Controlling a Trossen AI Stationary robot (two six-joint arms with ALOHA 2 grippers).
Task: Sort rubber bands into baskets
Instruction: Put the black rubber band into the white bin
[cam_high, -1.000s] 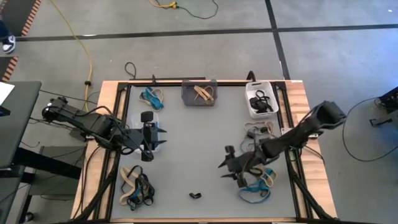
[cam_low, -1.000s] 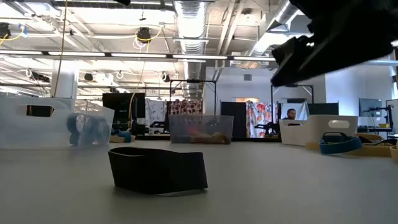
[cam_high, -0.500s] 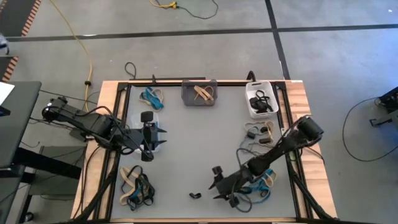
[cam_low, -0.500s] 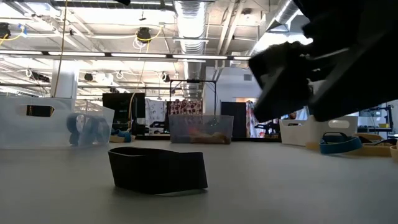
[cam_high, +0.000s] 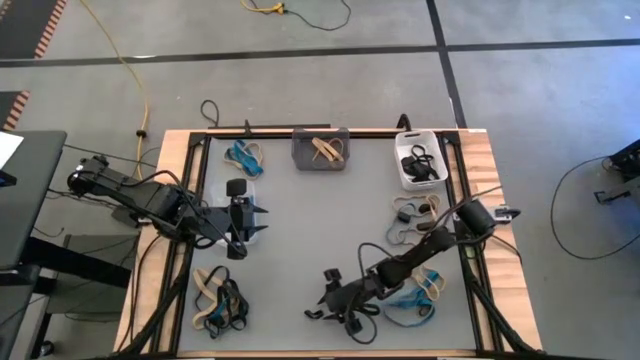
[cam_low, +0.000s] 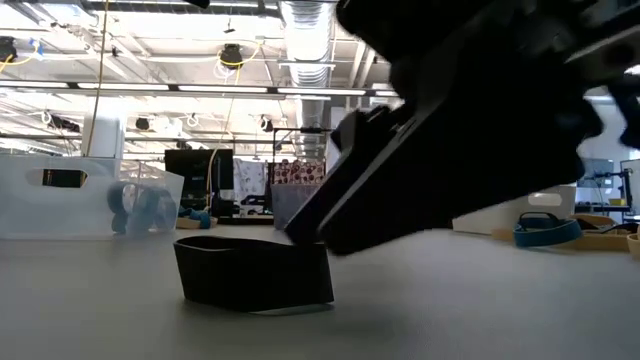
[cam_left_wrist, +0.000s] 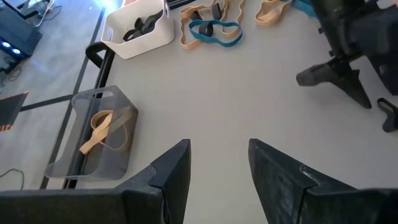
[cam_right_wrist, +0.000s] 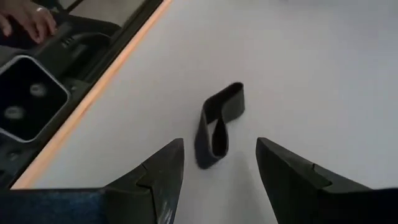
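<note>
From above, the right gripper has swung down to the table's near edge since a second ago, its fingers apart just beside a lone black band. The left gripper waits open at mid-left. The grey basket and white basket line the far edge.

At table level, the arm now blocks the grey basket behind the black band.

The right wrist shows the black band lying between its open fingers, untouched.
</note>
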